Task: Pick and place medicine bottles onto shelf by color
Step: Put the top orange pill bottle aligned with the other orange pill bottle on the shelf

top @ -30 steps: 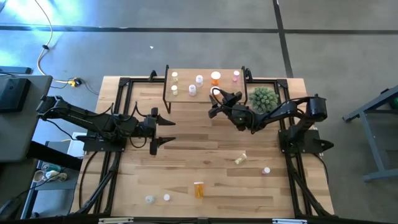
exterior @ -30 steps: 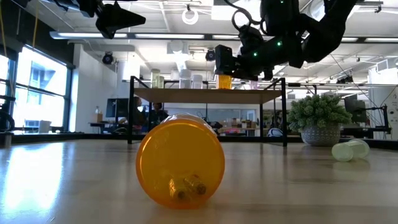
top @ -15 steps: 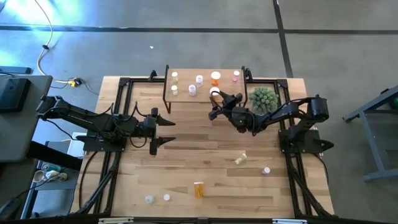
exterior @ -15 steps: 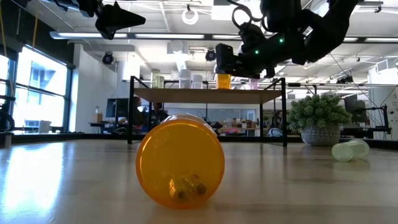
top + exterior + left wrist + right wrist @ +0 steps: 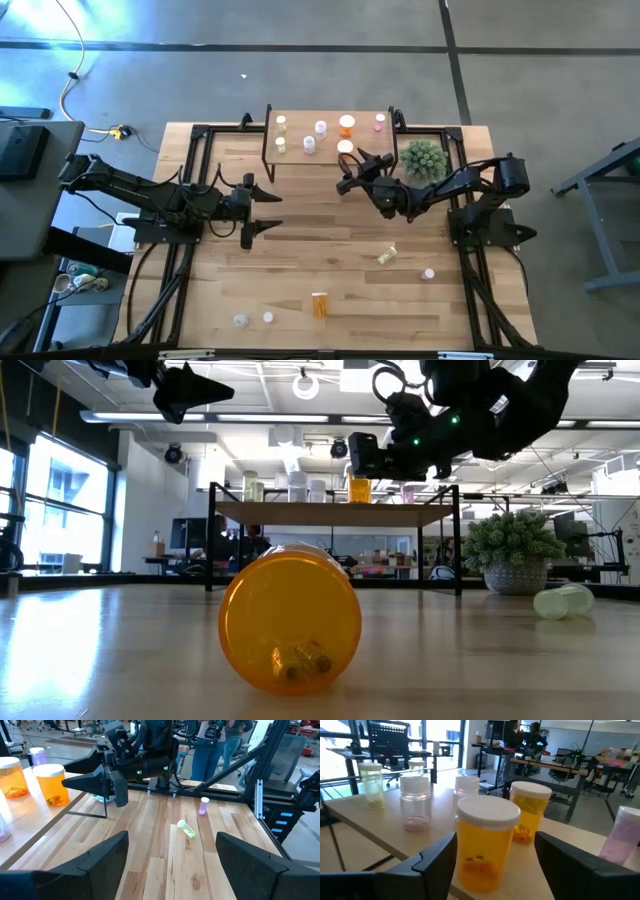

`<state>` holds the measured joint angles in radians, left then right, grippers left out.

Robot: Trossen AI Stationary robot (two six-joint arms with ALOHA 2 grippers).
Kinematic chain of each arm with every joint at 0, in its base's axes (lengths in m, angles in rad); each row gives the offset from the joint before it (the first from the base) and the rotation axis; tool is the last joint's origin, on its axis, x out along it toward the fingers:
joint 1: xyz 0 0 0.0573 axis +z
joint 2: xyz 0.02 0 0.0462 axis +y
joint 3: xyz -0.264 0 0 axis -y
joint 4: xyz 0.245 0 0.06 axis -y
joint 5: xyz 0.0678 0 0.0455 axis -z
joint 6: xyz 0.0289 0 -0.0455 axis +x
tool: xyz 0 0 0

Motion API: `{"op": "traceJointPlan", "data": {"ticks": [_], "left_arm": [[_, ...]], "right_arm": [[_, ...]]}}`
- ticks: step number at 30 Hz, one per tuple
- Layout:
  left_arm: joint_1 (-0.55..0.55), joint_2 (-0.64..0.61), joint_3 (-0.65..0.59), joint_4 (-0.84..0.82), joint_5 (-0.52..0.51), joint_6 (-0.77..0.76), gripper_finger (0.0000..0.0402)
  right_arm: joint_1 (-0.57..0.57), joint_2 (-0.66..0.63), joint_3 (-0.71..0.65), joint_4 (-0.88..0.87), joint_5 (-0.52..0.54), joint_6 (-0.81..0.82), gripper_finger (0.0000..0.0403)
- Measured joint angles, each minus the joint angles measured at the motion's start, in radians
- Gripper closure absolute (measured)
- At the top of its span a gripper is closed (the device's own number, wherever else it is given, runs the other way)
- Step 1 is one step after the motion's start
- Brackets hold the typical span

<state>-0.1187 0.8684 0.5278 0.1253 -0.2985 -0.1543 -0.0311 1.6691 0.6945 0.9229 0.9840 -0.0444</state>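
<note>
Nearest the front table edge: two small white-capped bottles (image 5: 254,319) lying close together, and just to their right an orange bottle (image 5: 319,304) on its side; in the low view it fills the foreground, loose pills visible inside. Farther in, right half of table: a yellow-green bottle (image 5: 387,255) on its side and a pink bottle (image 5: 428,273) near it, the two apart. Mid-table: left gripper (image 5: 268,209) hovers above bare planks left of centre, jaws apart, nothing between them. Right gripper (image 5: 347,169) is at the front edge of the shelf (image 5: 296,117), jaws spread wide, nothing gripped; a second orange bottle (image 5: 486,841) stands upright on the shelf directly ahead of the fingers, clear of both pads. Behind it on the shelf: a third orange bottle (image 5: 528,811), clear bottles (image 5: 415,802) with white caps, a yellow-green one (image 5: 370,784) toward the far left end, a pink one (image 5: 623,832) at the right end. Green spiky plant (image 5: 423,159) sits on the table just right of the shelf. Beyond the table, people stand in the room.
</note>
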Motion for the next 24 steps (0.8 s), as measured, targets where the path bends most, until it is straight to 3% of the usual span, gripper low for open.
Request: {"op": "traceJointPlan", "data": {"ticks": [7,15,18,24], "left_arm": [[0.0,0.0,0.0,0.0,0.0,0.0,0.011],[0.0,0.0,0.0,0.0,0.0,0.0,0.011],[0.0,0.0,0.0,0.0,0.0,0.0,0.011],[0.0,0.0,0.0,0.0,0.0,0.001,0.011]], "right_arm": [[0.039,-0.055,0.0,-0.047,0.017,-0.004,0.0146],[0.098,-0.159,0.0,-0.307,0.012,0.153,0.0146],[0.106,-0.201,0.0,-0.391,-0.078,0.203,0.0146],[0.036,-0.261,0.0,-0.51,-0.419,0.262,0.0146]]}}
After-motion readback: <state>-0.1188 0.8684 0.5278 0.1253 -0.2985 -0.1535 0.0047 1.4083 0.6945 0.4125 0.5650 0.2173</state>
